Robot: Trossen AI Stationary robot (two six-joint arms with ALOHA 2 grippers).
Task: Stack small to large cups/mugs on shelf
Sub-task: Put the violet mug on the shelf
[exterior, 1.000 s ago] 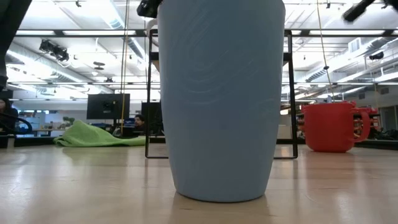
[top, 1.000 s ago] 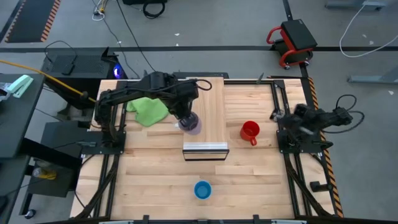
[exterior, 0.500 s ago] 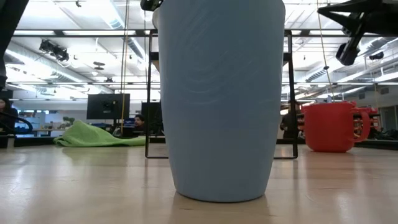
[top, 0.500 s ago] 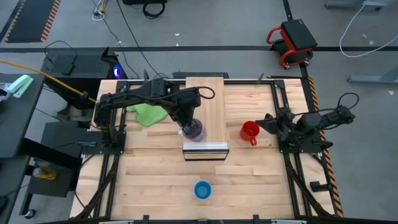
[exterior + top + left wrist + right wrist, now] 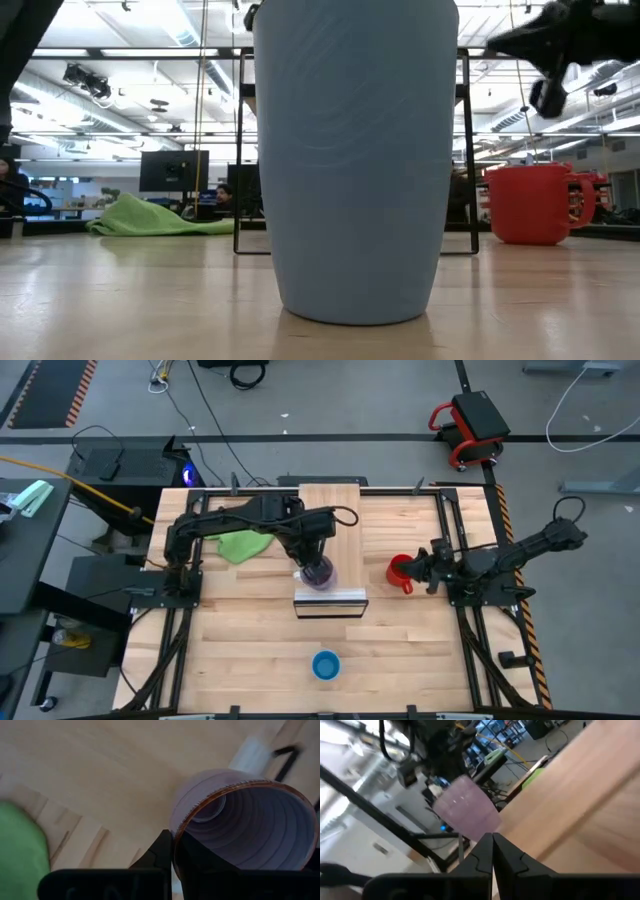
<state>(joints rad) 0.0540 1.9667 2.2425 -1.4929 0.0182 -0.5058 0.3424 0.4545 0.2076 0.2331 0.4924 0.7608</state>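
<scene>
A wooden tabletop [image 5: 250, 640] is seen from above, with a long light-wood shelf [image 5: 340, 525] lying across its middle, a silver strip [image 5: 331, 597] at the shelf's near end. The left gripper [image 5: 314, 563] is positioned over the shelf, just behind the silver strip, and is closed on the rim of the purple cup [image 5: 319, 574]. In the left wrist view the purple cup [image 5: 245, 825] is held tilted, its open mouth turned toward the camera, with one finger inside the rim and one outside. A green cloth [image 5: 238, 544] lies beside the shelf, under the left arm. The red mug [image 5: 402, 571] stands on the tabletop to the other side of the shelf. The right gripper [image 5: 426, 568] is in the air, well above the red mug, and its fingers are pressed together, holding nothing. The blue cup [image 5: 325, 664] stands alone near the front edge of the tabletop, well apart from the others, and fills the low view [image 5: 355, 160].
</scene>
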